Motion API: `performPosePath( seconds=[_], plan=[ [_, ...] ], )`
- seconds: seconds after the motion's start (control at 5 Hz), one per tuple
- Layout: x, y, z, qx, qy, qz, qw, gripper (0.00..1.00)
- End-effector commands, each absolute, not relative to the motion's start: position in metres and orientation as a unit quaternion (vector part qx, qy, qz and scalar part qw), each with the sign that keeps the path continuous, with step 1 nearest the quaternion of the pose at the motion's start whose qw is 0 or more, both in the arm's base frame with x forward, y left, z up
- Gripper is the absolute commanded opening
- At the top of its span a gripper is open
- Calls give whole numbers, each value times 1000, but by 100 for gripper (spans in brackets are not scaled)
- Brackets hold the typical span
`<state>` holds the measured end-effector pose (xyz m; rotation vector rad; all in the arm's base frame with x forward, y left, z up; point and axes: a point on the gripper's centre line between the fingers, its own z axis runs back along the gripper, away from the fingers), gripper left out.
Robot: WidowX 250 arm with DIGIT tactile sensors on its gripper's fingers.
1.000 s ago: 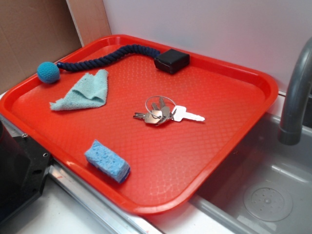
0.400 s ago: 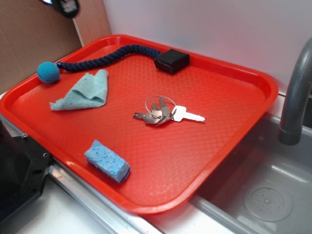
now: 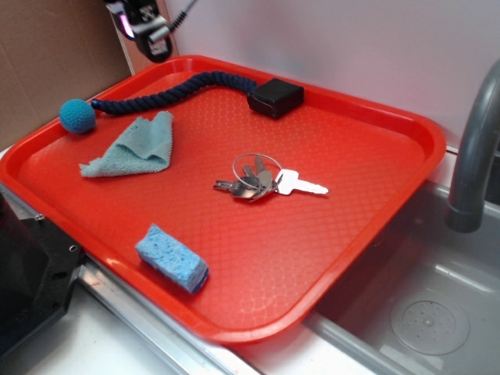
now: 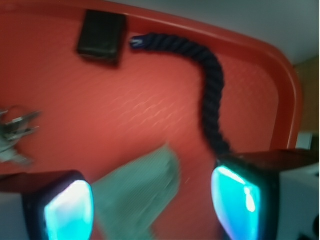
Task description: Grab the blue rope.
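The blue rope point(image 3: 168, 92) is dark navy and twisted. It lies along the far left edge of the red tray point(image 3: 375, 234), with a teal ball point(image 3: 77, 116) at its left end. In the wrist view the rope point(image 4: 209, 85) curves from the top middle down to the right finger. My gripper point(image 3: 147, 31) hangs at the top left of the exterior view, above the tray's left part and on the near side of the rope. In the wrist view my gripper point(image 4: 152, 207) is open and empty, its jaws wide apart over the cloth.
A light blue-green folded cloth point(image 3: 133, 148) lies by the rope and shows in the wrist view point(image 4: 137, 195). A black box point(image 3: 275, 97) sits at the rope's right end. Keys point(image 3: 262, 181) lie mid-tray, a blue sponge point(image 3: 172, 258) near the front. A sink and grey faucet point(image 3: 473, 148) are at right.
The gripper has come into the exterior view from the top left and moved down and right over the tray's left part. Nothing on the tray has moved.
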<state>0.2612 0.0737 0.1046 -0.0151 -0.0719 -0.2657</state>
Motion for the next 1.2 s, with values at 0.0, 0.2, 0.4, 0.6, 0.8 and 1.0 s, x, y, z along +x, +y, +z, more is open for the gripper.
performPosePath(
  seconds=[0.0, 0.2, 0.4, 0.6, 0.8, 1.0],
  plan=[
    [300, 100, 80, -3, -89, -168, 982, 100],
    [310, 117, 61, 8, -82, -155, 984, 100],
    [313, 121, 45, -4, -68, -149, 986, 100],
    [310, 105, 28, -2, -46, -170, 984, 100],
    [311, 102, 18, -6, -38, -174, 984, 100],
    [306, 98, 13, -20, -36, -179, 983, 0]
  ],
)
